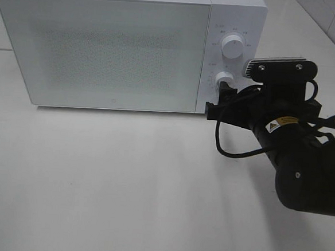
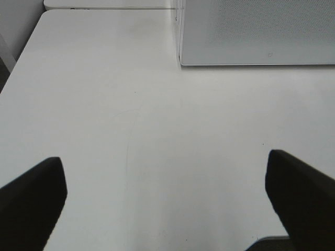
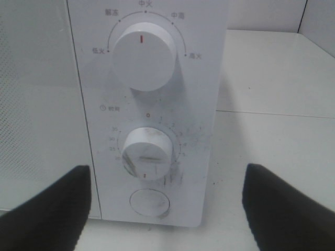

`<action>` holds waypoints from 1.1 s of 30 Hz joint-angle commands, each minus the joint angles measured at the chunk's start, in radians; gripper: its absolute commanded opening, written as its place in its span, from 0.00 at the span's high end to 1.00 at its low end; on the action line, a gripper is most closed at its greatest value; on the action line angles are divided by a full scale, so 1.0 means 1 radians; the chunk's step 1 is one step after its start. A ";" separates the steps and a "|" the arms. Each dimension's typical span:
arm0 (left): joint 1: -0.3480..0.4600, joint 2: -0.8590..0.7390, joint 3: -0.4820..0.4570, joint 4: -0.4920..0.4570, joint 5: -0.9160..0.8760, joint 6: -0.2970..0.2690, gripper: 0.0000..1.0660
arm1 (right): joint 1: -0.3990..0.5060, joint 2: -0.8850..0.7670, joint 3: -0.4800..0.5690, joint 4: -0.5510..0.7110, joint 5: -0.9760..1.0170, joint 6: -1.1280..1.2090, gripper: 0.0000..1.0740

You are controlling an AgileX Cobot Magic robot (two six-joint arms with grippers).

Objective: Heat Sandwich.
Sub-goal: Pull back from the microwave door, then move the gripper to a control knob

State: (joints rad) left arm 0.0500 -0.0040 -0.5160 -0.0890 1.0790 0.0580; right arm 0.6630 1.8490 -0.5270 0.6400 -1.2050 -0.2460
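Filling most of every view, the surface is a smooth, matte white top. A boxy white microwave with rounded corners stands along its far edge. Its door is shut, a flat pale panel with a fine dotted grid that lets nothing inside show. The sandwich appears in no view, and whether it sits behind that door cannot be told.

The right arm, bulky, black and matte, reaches in from the right edge of the surface to the microwave's control strip. The right end effector has its dark jaws spread wide, one on each side of the lower controls, touching neither.

The upper knob is a smooth white disc with a red tick pointing straight up, ringed by printed heat marks. The lower knob is smaller, scuffed and ringed by a numbered timer scale. Just below it sits a round flat button. A thin black cable loops under the arm above the surface.

The left end effector hangs over bare surface near the microwave's front left corner, jaws spread fully and holding nothing.
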 commanded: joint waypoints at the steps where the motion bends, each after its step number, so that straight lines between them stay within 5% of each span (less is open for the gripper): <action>1: 0.003 -0.020 0.001 -0.006 -0.007 0.004 0.08 | 0.005 0.023 -0.033 -0.008 -0.054 0.015 0.29; 23: 0.003 -0.020 0.001 -0.006 -0.007 0.004 0.08 | -0.082 0.216 -0.246 -0.065 0.039 0.035 0.29; 33: 0.003 -0.020 0.001 -0.006 -0.007 0.004 0.08 | -0.082 0.229 -0.265 -0.060 0.042 0.035 0.30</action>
State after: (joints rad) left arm 0.0500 -0.0040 -0.5160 -0.0890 1.0790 0.0580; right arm 0.5850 2.0800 -0.7780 0.5970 -1.1580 -0.2200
